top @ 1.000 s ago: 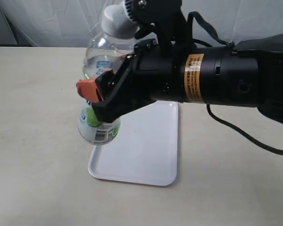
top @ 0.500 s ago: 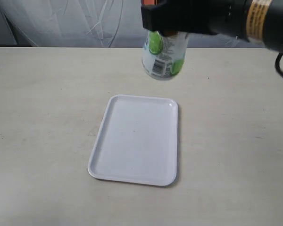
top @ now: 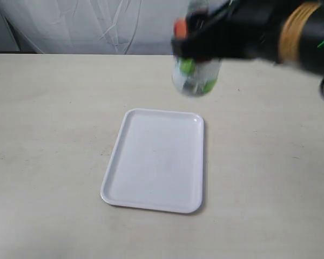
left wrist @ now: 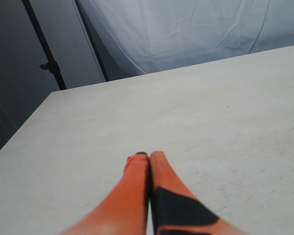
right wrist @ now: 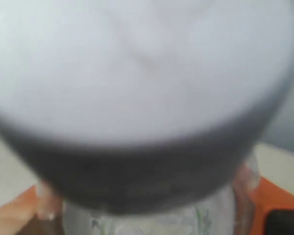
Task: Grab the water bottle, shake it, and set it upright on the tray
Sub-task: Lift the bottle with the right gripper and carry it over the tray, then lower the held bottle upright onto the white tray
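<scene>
The water bottle point(top: 197, 75) hangs in the air beyond the far edge of the white tray point(top: 156, 159), blurred by motion, its green-and-white label showing. My right gripper point(top: 197, 40) is shut on it from the side, black arm reaching in from the right. In the right wrist view the bottle's white cap point(right wrist: 142, 73) fills the picture close up, with the clear body point(right wrist: 152, 215) below it between the orange fingers point(right wrist: 12, 215). My left gripper point(left wrist: 149, 155) is shut with nothing in it, low over bare table; it is out of the exterior view.
The tray lies flat on a pale beige table point(top: 48, 135). A white cloth backdrop point(top: 97, 24) hangs behind the table's far edge. A dark stand point(left wrist: 46, 58) is past the table in the left wrist view.
The right arm swung the bottle up and right from over the tray's far-left side to high beyond its far edge. It now sits slightly lower and further right, blurred.
</scene>
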Tool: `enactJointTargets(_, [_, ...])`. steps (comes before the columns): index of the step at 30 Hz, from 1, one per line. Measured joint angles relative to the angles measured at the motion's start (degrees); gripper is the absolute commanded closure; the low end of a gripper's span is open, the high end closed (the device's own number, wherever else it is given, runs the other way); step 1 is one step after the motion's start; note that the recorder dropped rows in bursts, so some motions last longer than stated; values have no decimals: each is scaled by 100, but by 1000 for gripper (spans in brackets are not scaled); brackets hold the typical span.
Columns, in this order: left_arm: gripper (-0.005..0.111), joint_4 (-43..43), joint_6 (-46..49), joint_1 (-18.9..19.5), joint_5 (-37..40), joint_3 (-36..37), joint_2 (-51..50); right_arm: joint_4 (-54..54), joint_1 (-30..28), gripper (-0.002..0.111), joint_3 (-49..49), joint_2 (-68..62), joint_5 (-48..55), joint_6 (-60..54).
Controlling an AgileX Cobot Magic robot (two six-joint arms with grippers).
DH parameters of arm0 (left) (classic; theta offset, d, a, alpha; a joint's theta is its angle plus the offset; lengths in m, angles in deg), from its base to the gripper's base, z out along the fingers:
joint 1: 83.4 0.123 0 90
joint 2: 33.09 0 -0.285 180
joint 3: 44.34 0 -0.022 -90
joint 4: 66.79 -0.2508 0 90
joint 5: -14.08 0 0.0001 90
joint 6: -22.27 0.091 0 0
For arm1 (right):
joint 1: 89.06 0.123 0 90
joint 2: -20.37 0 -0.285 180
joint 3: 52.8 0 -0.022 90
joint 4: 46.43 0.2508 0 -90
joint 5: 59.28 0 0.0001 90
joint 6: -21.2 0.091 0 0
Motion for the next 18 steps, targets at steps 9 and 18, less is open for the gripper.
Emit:
enactJointTargets(9, [107,0,0,0,0,0,0,738,0,109,301,297,343,-347])
enactJointTargets(18, [107,0,0,0,0,0,0,1117,0,109,1097,-678,-112,-474])
